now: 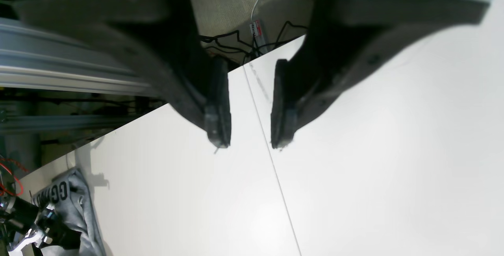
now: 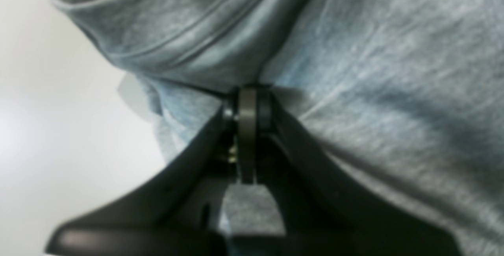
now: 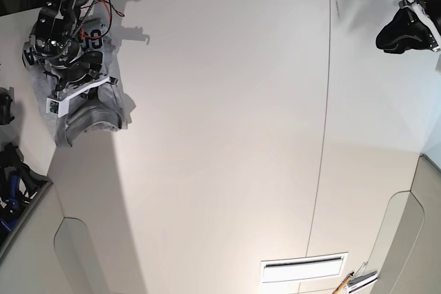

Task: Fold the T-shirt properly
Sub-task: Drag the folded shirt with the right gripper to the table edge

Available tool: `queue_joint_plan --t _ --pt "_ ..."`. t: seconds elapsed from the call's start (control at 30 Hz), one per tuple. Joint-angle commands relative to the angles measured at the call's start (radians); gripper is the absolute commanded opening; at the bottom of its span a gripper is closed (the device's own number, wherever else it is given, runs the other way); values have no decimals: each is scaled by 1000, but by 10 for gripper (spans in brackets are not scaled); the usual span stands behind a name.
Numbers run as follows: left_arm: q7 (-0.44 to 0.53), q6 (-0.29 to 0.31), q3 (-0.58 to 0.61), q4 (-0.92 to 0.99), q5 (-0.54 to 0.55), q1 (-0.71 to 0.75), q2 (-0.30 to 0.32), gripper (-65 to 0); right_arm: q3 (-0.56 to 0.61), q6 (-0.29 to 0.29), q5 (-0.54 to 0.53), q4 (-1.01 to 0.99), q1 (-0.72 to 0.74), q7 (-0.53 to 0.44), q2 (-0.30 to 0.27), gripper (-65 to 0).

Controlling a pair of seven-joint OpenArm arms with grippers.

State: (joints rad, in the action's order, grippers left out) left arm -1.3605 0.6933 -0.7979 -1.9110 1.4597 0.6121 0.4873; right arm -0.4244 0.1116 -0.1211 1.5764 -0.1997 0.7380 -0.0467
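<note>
T-shirt (image 3: 93, 111): bunched at tabletop (image 3: 227, 135) far corner. Right gripper (image 2: 247, 110): jaws clamped on its fabric; we judge it is carrying the T-shirt aside. Left gripper (image 1: 250, 130): jaws half-open, empty, well apart from T-shirt; we judge waiting.

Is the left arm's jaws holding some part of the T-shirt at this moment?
No, the left gripper has its jaws apart over the bare white table, while the T-shirt lies far away.
</note>
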Motion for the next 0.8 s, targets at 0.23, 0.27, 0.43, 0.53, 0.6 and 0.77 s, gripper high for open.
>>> queue_joint_plan --t 0.23,0.27,0.43,0.53,0.6,0.77 --pt "18 5 -8 -14 24 2 17 -439 -88 -62 48 -20 -26 126 -30 -650" --pt "18 5 -8 -14 24 2 17 -439 -88 -62 43 -20 -22 126 -37 -650" --pt "18 5 -8 -14 24 3 17 -439 -88 -62 43 -4 32 133 -48 -650" --pt "18 5 -8 -14 24 3 17 -439 -88 -62 42 37 69 145 -47 -650" --pt "18 5 -8 -14 24 3 17 -439 -88 -60 42 77 91 157 -47 -650" --pt "18 5 -8 -14 24 3 17 -439 -87 -39 41 169 126 184 -47 -650"
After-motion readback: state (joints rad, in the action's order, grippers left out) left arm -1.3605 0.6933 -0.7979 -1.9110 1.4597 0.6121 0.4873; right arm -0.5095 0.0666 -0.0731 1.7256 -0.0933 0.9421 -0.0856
